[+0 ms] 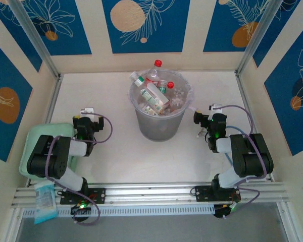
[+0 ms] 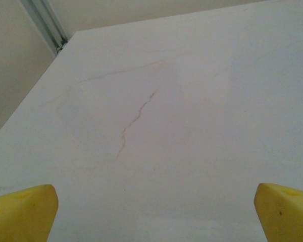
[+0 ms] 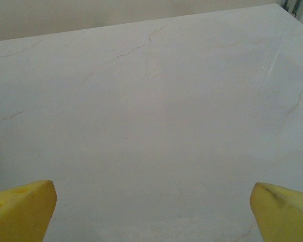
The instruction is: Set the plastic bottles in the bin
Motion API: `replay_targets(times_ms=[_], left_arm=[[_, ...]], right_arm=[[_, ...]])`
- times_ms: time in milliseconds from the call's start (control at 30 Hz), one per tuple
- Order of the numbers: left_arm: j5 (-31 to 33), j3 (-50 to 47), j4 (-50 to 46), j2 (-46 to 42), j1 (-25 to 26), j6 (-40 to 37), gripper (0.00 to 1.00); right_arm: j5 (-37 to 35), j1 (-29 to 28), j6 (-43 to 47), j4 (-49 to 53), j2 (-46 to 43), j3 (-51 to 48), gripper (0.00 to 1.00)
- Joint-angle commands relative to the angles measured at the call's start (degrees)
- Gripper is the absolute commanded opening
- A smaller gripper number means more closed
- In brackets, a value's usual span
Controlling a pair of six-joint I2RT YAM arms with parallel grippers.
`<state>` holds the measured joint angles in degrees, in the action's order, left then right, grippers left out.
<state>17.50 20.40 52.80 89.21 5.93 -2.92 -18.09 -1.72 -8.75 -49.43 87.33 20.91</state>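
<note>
The round grey bin (image 1: 158,127) stands at the middle of the table, lined with a clear bag. Several plastic bottles (image 1: 155,97) are piled inside it, with red and green caps poking above the rim; one red-capped bottle (image 1: 157,65) leans over the far edge. My left gripper (image 1: 87,113) hovers above the table at the left of the bin, well apart from it, open and empty (image 2: 156,212). My right gripper (image 1: 205,115) sits to the right of the bin, open with nothing between its yellow fingers (image 3: 25,206).
A flat pale green tray (image 1: 34,138) lies at the left edge under the left arm. A blue-white packet (image 1: 44,200) sits on the front rail. Blue patterned walls enclose the white table (image 1: 116,156) on three sides.
</note>
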Motion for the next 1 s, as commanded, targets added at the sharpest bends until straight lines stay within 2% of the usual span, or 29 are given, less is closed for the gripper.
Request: replay_targets(times_ms=[0, 967], left_arm=[[-3.8, 0.1, 2.8, 0.5, -0.3, 2.1, 0.99], [-3.7, 0.0, 3.7, 0.7, -0.3, 1.8, 0.99]], right_arm=[[0.1, -0.1, -0.1, 0.2, -0.1, 1.3, 0.99], [-0.9, -0.9, 0.5, 0.3, -0.1, 1.5, 0.99]])
